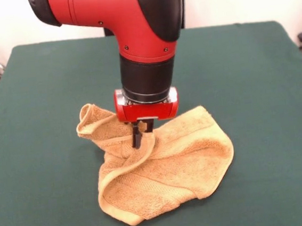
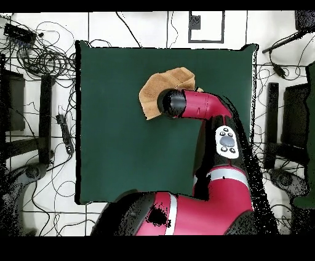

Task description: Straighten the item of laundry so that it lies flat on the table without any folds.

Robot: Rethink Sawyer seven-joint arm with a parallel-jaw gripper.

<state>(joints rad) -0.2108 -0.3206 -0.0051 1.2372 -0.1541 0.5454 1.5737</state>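
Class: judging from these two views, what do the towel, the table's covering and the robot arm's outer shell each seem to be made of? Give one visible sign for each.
Towel: probably cotton terry, golden-orange, with a fuzzy looped pile and a flat woven band.
Table covering: seemingly a matte dark green cloth, perhaps felt; no shine, soft edges.
Robot arm shell: likely glossy moulded plastic, red and black, showing highlights.
Gripper: dark fingers, material unclear, closed on a raised fold of the towel.

The front camera sits across the desk (image 1: 253, 65) from the robot, facing it, angled down, fairly close. The overhead camera looks straight down from higher up, the robot's base at the bottom. Both share the desk and towel (image 1: 167, 170).
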